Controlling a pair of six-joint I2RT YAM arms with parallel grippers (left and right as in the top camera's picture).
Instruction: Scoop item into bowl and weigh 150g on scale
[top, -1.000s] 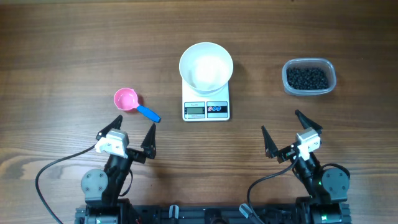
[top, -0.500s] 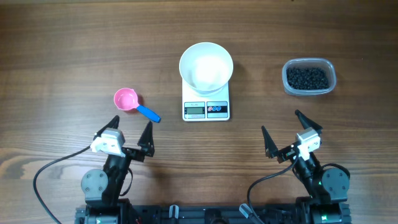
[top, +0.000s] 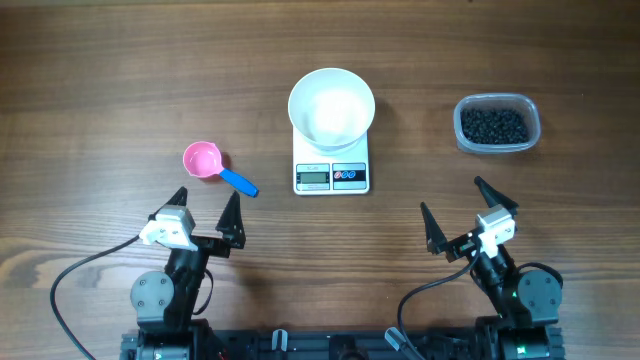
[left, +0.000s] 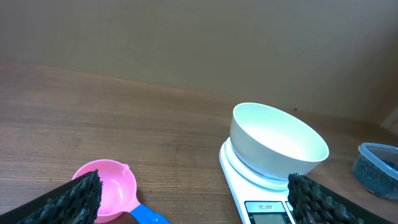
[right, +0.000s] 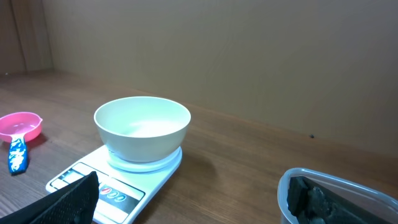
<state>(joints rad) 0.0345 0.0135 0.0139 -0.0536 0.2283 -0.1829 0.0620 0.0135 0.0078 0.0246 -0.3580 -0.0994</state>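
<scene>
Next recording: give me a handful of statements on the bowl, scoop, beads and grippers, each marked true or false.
1. The bowl sits on the scale. True.
2. The scoop lies left of the scale. True.
3. The left gripper and right gripper are open. True.
4. The left gripper holds the scoop. False: the scoop lies apart from it.
5. The bowl is full. False: it is empty; the beads are in the tub.
</scene>
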